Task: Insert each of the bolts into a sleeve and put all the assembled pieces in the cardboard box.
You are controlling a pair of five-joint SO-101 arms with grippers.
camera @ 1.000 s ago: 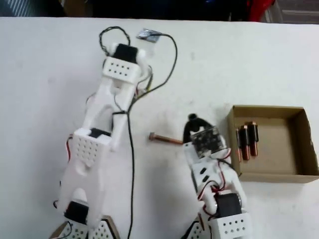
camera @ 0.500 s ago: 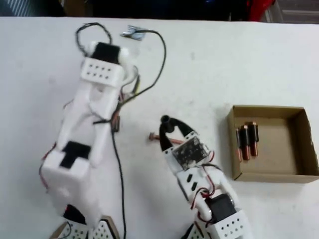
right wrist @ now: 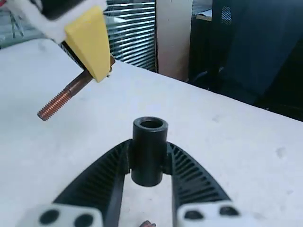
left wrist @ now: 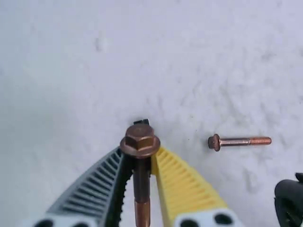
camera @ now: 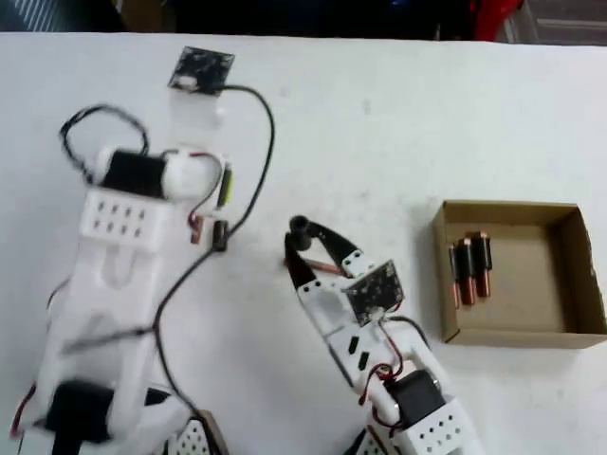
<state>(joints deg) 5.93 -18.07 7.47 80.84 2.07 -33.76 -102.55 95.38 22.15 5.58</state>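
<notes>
Step in hand: insertion. My left claw (left wrist: 140,155) gripped a bolt (left wrist: 139,142); my right claw (right wrist: 149,163) gripped a sleeve (right wrist: 149,139), bore up. Spare bolt (left wrist: 239,141) lay on bench (left wrist: 71,71). Next, I judged: align thread with bore.

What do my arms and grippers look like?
The left arm and right arm are white shells with perforated panels, red and black wires. The left gripper has one grey and one yellow ribbed finger; the right gripper has two black ribbed fingers.

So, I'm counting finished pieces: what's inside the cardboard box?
Three copper-and-black pieces lie side by side in the cardboard box, rest bare. Their sleeves cover part of each bolt.
</notes>
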